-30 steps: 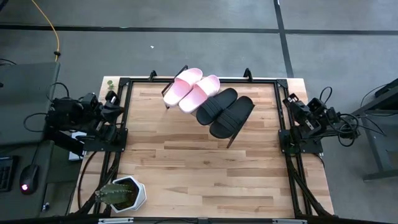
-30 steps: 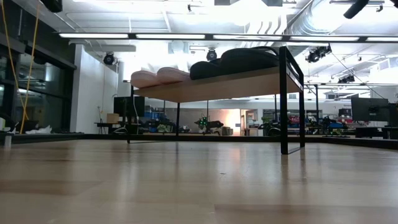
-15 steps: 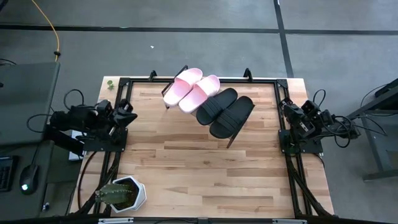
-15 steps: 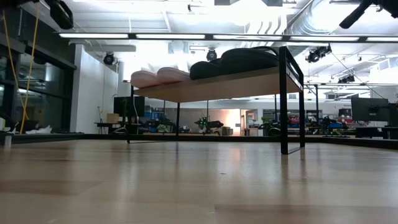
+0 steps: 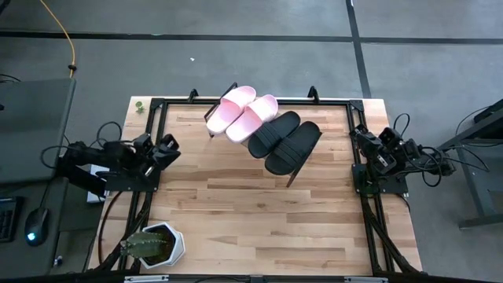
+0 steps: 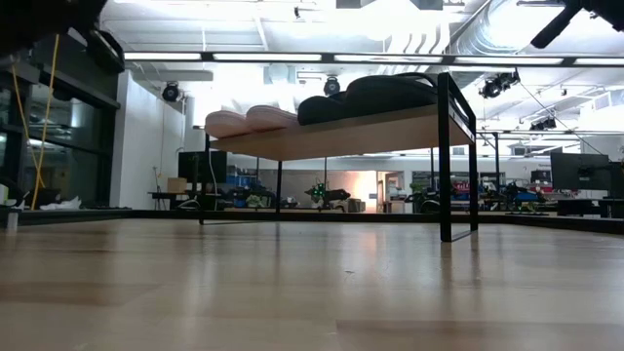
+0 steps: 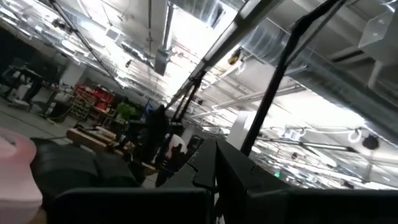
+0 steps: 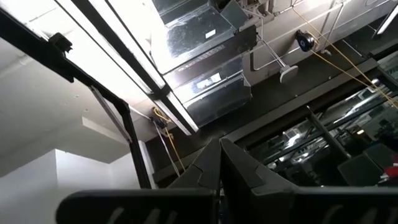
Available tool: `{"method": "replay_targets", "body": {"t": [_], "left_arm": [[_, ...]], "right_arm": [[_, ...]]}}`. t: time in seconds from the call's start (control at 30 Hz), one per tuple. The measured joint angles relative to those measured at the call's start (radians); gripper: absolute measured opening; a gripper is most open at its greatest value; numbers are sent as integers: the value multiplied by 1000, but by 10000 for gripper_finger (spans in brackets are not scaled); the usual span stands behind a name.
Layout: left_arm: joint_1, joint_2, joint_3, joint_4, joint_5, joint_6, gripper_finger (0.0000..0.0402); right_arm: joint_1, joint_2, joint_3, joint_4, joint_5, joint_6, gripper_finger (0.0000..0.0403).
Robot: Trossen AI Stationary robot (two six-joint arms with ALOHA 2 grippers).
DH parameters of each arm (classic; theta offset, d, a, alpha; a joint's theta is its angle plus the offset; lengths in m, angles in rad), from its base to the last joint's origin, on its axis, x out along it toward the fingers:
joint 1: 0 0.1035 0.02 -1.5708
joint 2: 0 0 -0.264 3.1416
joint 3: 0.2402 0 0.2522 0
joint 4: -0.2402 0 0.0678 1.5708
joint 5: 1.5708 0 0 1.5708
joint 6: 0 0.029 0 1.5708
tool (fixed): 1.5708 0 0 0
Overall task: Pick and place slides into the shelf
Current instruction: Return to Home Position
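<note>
All the slides lie side by side on the slanted shelf [image 6: 331, 136] near the table's far edge. In the high view they are two pale pink slides [image 5: 236, 110] [image 5: 253, 118] and two black slides [image 5: 274, 132] [image 5: 293, 147]. They rest sole-down on its board. My left gripper [image 5: 167, 146] is shut and hovers over the table's left edge, well to the left of the shelf. Its wrist view catches a pink slide [image 7: 15, 168] and a black slide [image 7: 81, 171]. My right gripper [image 5: 360, 135], also shut [image 8: 220, 144], sits at the table's right edge.
A potted cactus in a white pot [image 5: 153, 244] stands at the table's near left corner. A black metal frame [image 5: 157, 106] runs along the table's sides. The wooden tabletop [image 5: 251, 212] stretches in front of the shelf.
My left arm has swung from outside the left edge toward the table's right and a little toward the near edge, so its gripper now reaches over the table's left rim. My right gripper has shifted slightly toward the table's left. The slides and shelf have stayed put.
</note>
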Motion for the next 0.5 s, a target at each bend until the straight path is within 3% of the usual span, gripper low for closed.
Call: {"method": "replay_targets", "body": {"t": [0.5], "left_arm": [[0, 0, -33, 20, 149, 27, 0]], "right_arm": [[0, 0, 0, -73, -33, -12, 0]]}}
